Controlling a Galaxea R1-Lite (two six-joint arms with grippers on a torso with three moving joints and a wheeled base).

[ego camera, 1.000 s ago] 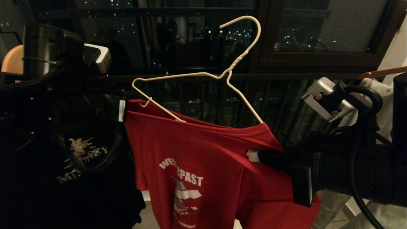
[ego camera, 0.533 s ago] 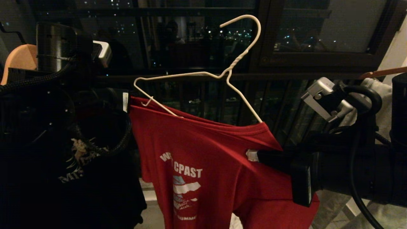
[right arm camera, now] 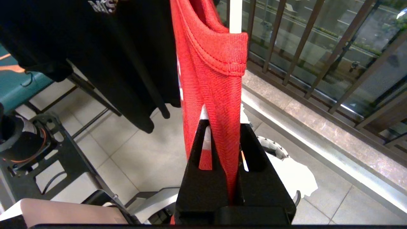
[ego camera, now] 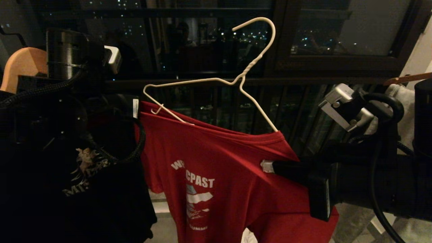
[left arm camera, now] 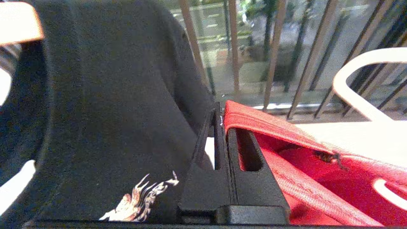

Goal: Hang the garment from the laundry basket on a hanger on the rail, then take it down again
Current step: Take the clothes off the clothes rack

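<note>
Both arms reach level toward the balcony bars. The right gripper [ego camera: 270,166] is clamped on the red T-shirt [ego camera: 229,168] below its shoulder seam. The left gripper [left arm camera: 222,127] pinches the shirt's collar edge, just beside the black printed T-shirt [ego camera: 84,189]. The white wire hanger [ego camera: 216,81] sits partly inside the neckline, its hook free in open air.

I see a red garment [ego camera: 233,175] with white "COAST" lettering and a pale striped graphic, a white wire hanger [ego camera: 246,71], and a black printed T-shirt [ego camera: 84,189].
</note>
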